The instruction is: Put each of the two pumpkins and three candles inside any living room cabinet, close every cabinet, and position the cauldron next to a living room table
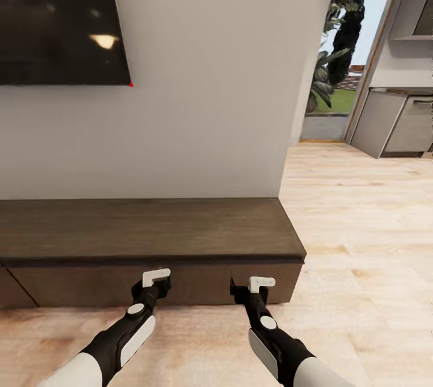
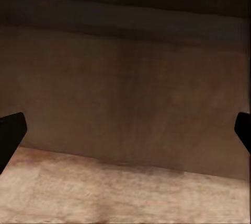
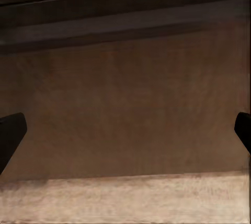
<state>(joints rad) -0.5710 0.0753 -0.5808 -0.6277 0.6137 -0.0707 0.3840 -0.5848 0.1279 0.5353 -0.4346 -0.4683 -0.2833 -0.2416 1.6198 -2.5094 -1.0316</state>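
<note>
Both grippers faced the long, low dark-brown wooden cabinet (image 1: 150,231).
Left gripper (image 2: 125,130) and right gripper (image 3: 125,130) were spread wide, empty, near its closed front.

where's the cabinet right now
In the head view the cabinet runs along the wall under the TV, straight ahead of the robot, with both grippers, left and right, held near its closed front.

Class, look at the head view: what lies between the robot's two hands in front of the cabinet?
Nothing stands between the left hand and the right hand. In the head view that gap shows bare cabinet front above wooden floor.
</note>
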